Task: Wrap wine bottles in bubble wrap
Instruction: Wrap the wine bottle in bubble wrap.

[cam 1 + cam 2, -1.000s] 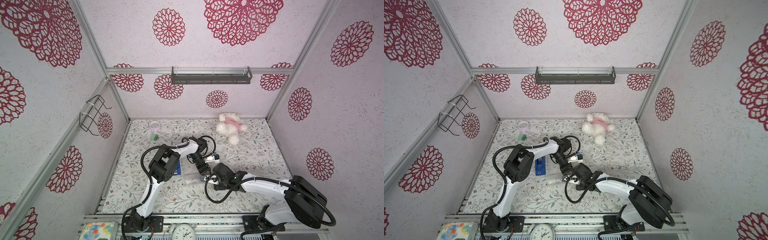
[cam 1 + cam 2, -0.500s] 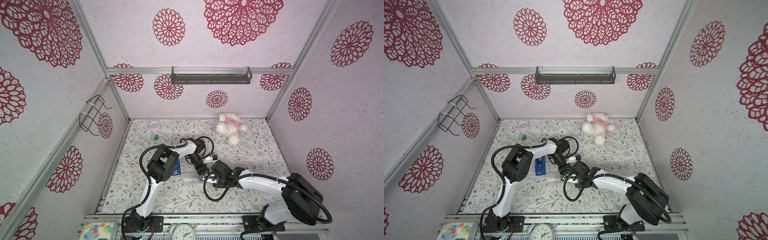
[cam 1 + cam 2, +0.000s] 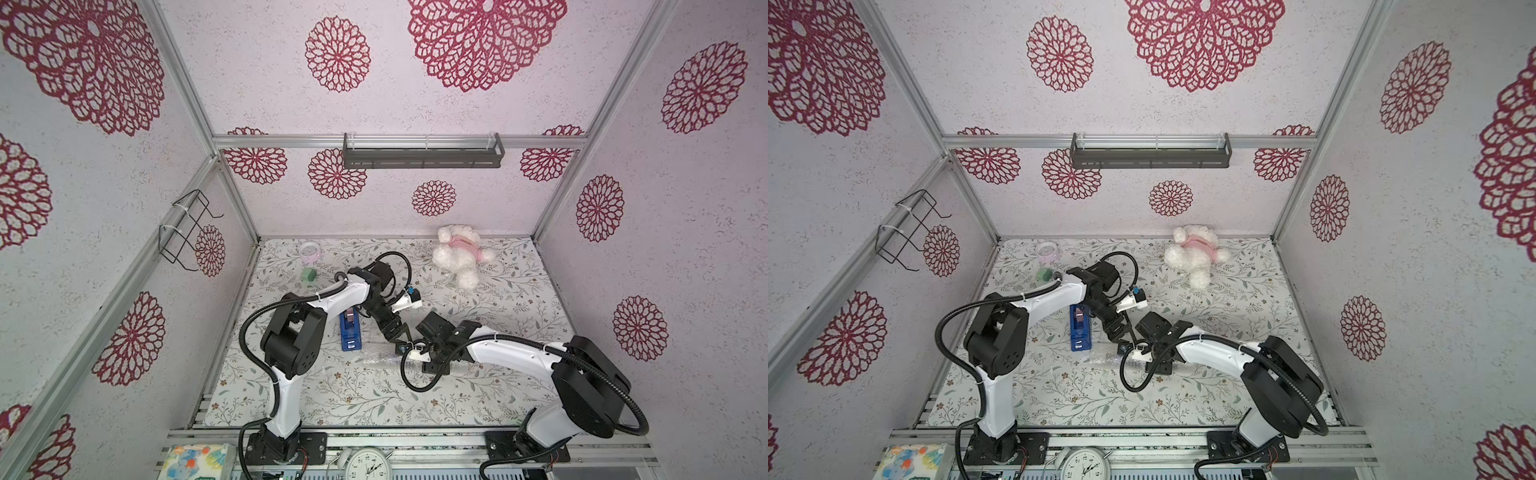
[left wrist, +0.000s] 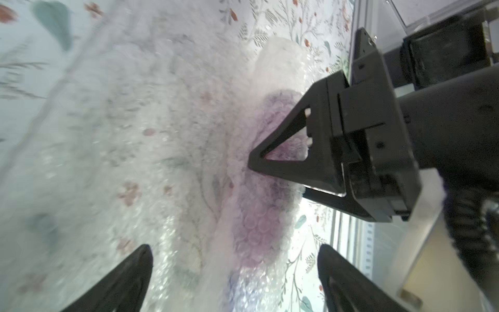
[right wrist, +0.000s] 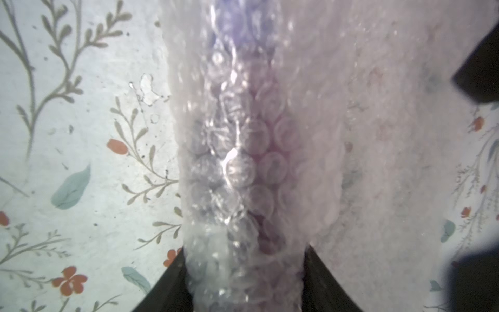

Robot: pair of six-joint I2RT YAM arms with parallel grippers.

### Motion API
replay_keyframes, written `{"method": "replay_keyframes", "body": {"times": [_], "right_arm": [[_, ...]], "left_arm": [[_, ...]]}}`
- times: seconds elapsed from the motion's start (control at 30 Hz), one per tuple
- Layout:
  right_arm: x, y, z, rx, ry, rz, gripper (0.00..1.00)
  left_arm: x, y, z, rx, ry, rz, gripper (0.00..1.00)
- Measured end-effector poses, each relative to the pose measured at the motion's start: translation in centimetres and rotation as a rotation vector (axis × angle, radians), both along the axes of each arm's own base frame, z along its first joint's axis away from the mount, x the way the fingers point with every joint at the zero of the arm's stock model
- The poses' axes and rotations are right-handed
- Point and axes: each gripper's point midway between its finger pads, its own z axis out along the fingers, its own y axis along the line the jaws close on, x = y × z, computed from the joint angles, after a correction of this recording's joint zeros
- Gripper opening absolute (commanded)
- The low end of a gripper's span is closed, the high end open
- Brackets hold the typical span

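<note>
The wine bottle [image 5: 259, 151] lies on the table inside the rolled bubble wrap [image 4: 162, 135]. Only a purple blur of it shows through the bubbles [image 4: 259, 224]. My right gripper [image 5: 244, 250] is shut on this wrapped roll, one finger on each side. In the left wrist view the right gripper [image 4: 270, 175] presses into the roll from the side. My left gripper [image 4: 235, 247] stands wide open just over the roll, its fingers apart from the wrap. In both top views the bubble wrap [image 3: 374, 360] [image 3: 1105, 358] shows beside the left gripper [image 3: 401, 334] and the right gripper [image 3: 434, 368].
A blue tape dispenser [image 3: 350, 332] stands just left of the roll. A white teddy [image 3: 459, 253] lies at the back right. A green block [image 3: 308, 274] and a pale round cup [image 3: 309, 250] sit at the back left. A clock [image 3: 370, 463] is at the front rail.
My left gripper has opened wide and let go of the wrap. My right gripper has narrowed onto the wrapped roll and shifted slightly toward the front.
</note>
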Motion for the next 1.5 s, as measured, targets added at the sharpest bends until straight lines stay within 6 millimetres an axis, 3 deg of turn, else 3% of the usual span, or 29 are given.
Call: {"method": "replay_keyframes", "body": {"times": [0.27,0.4,0.5,0.6,0.7,0.83,1.03,1.13,1.3,1.5], "right_arm": [[0.0,0.0,0.0,0.068,0.225,-0.105,0.39],[0.2,0.0,-0.1,0.095,0.353,-0.153,0.39],[0.5,0.0,-0.1,0.099,0.444,-0.185,0.39],[0.6,0.1,-0.1,0.098,0.516,-0.209,0.4],[0.7,0.1,-0.1,0.108,0.574,-0.233,0.4],[0.9,0.0,-0.1,0.127,0.643,-0.262,0.4],[0.9,0.2,-0.2,0.121,0.726,-0.29,0.41],[0.9,0.1,-0.1,0.12,0.737,-0.294,0.4],[0.8,0.1,-0.1,0.116,0.74,-0.295,0.4],[0.7,0.1,-0.1,0.114,0.742,-0.296,0.4]], "left_arm": [[7.3,6.9,2.7,0.098,-0.316,0.427,0.97],[8.1,8.5,3.4,0.12,-0.45,0.526,0.97],[7.1,9.3,3.7,0.101,-0.512,0.555,0.97],[5.8,8.8,4.5,0.018,-0.568,0.509,0.99],[3.1,7.7,4.6,-0.076,-0.651,0.376,0.99],[-1.5,5.4,3.0,-0.102,-0.729,0.131,0.97],[-5.4,2.2,1.8,-0.086,-0.865,-0.156,0.93],[-6.6,0.9,1.0,-0.068,-0.91,-0.254,0.88],[-7.9,-0.3,-2.2,0.004,-0.94,-0.393,0.86],[-7.4,-1.4,-4.0,0.062,-0.993,-0.469,0.86]]}}
